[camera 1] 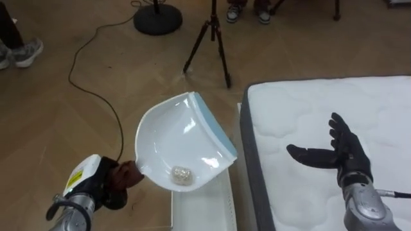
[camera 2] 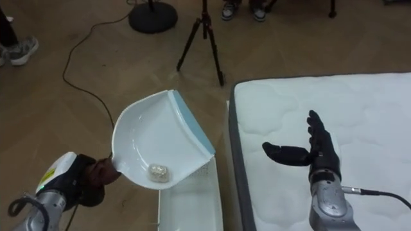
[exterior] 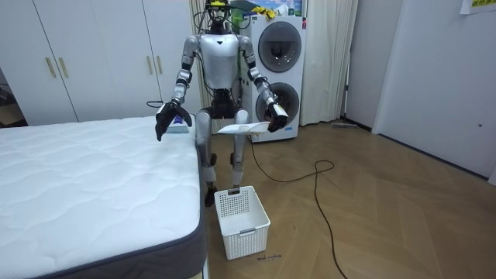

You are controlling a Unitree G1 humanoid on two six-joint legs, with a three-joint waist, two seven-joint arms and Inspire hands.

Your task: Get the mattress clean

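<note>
White dustpan (camera 1: 168, 136), pale-blue lip; white quilted mattress (camera 1: 302, 109), grey side; white basket (exterior: 249, 232).

A home-like room — bed (exterior: 85, 178), wardrobes (exterior: 85, 54), stacked washing machines (exterior: 279, 70).

Floor (exterior: 403, 201): wood parquet, herringbone pattern.
Wardrobe (exterior: 85, 54): white, tall doors with slim handles, along the back wall.
Washing machines (exterior: 279, 77): two white front-loaders, stacked.
Curtain (exterior: 329, 62): pale, floor-length, just beside the machines.
Wall (exterior: 442, 77): white panels, at the room view's right.
Tripod (camera 1: 214, 19): black, standing on the floor near a round stand base (camera 1: 157, 19).
</note>
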